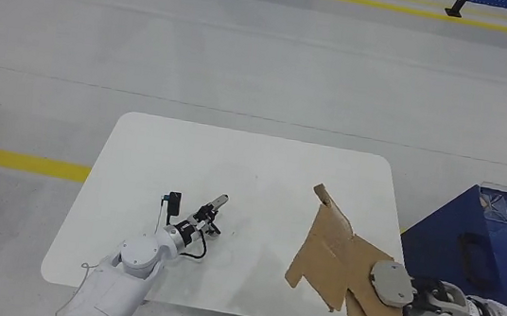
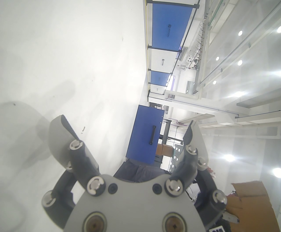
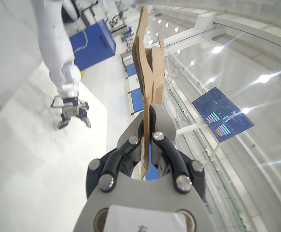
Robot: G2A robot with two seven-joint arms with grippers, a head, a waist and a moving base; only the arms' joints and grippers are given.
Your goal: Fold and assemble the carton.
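The flattened brown carton (image 1: 328,253) lies over the right front corner of the white worktop (image 1: 234,160), partly unfolded, with a notched flap pointing toward the worktop's far side and its near end overhanging the front edge; whether it touches the surface I cannot tell. The right gripper (image 1: 389,281) holds that near end, its jaws pinching the cardboard, which in the right wrist view runs edge-on away from them. The left gripper (image 1: 214,207) is low over the front left part of the worktop, well apart from the carton, its jaws spread wide with nothing between them. A blue cabinet (image 1: 471,247) stands on the floor just right of the worktop
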